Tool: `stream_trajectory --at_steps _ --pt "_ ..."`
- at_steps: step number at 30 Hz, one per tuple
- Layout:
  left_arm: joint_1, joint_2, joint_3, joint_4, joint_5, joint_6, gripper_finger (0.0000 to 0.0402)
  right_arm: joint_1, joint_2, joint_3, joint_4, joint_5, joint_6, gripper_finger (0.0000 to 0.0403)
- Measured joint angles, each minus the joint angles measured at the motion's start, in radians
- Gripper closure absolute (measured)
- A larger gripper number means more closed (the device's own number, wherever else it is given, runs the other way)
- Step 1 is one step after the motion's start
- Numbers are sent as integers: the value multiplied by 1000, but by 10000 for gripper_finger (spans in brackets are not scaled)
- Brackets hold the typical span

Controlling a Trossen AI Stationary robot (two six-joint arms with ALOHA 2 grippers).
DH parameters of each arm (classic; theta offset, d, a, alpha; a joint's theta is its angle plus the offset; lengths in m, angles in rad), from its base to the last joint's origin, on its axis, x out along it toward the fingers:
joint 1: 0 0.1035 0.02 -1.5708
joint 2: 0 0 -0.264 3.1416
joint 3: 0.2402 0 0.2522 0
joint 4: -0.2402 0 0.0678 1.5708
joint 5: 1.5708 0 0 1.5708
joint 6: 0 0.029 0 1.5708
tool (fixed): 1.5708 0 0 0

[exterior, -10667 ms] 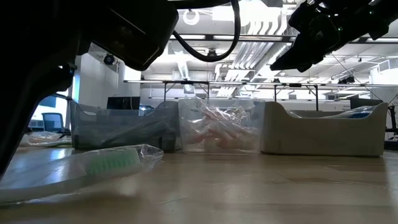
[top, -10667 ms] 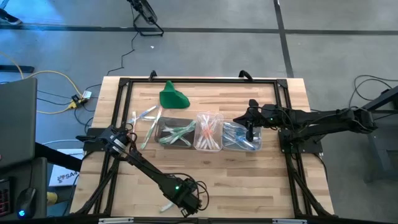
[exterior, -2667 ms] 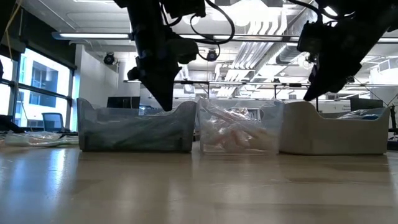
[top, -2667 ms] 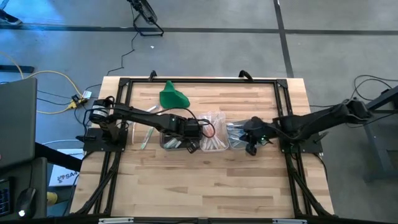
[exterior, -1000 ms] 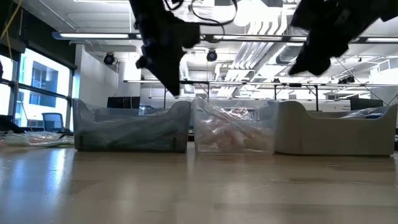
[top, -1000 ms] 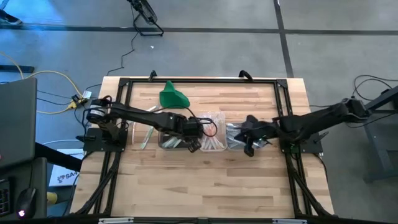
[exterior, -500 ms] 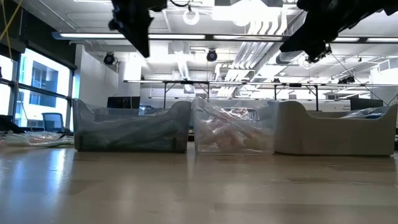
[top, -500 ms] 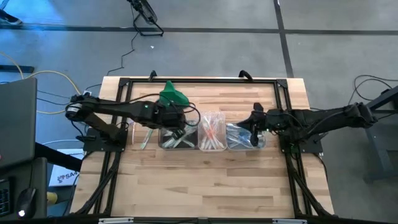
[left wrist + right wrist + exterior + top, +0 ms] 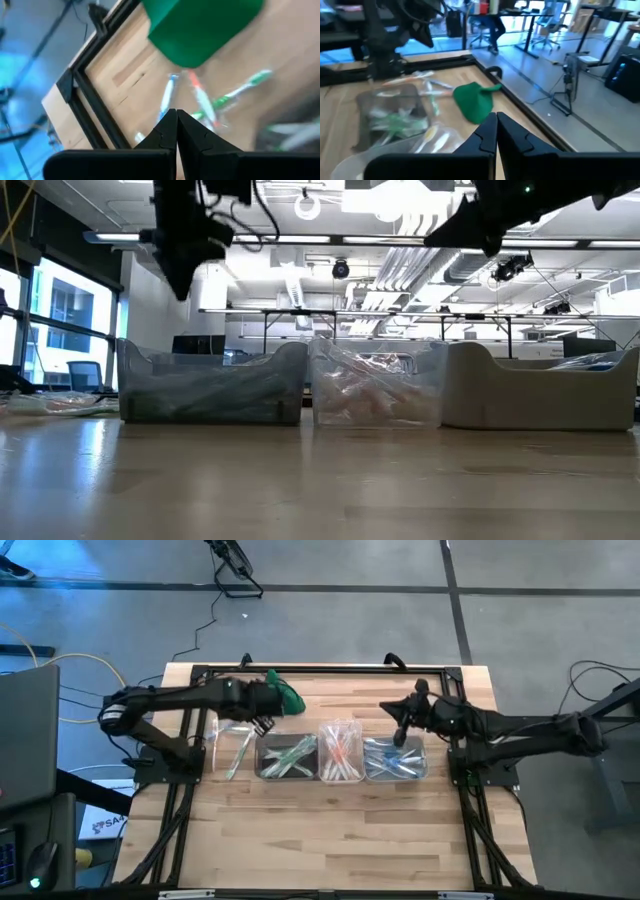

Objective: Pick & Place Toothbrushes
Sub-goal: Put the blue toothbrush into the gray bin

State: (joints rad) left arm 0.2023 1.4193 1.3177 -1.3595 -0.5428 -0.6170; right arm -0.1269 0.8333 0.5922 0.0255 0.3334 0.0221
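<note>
Both arms are hanging empty over the wooden bench point(image 9: 330, 810): the left end effector point(image 9: 262, 724), fingers pressed together, beside the green lump point(image 9: 280, 692), the right end effector point(image 9: 400, 733), likewise closed, above the blue-filled tub point(image 9: 395, 760). Toothbrushes point(image 9: 296, 757) are lying sorted in three tubs, with loose toothbrushes point(image 9: 236, 752) just left.

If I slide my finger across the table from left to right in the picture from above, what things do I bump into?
Loose toothbrushes lying on the wood → dark grey tub of green toothbrushes → clear tub of orange-pink toothbrushes → clear tub of blue toothbrushes.
</note>
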Motion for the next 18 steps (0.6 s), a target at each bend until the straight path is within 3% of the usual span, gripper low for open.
stream_trajectory --at_steps 8,14,18 --pt "261 -1 -119 131 184 187 402 -92 0 0 -4 -88 -1 401" --pt "397 -1 -166 284 319 362 402 -131 0 0 -14 -134 -41 401" --pt "476 -1 -167 321 353 414 402 -157 0 0 -14 -134 -52 401"
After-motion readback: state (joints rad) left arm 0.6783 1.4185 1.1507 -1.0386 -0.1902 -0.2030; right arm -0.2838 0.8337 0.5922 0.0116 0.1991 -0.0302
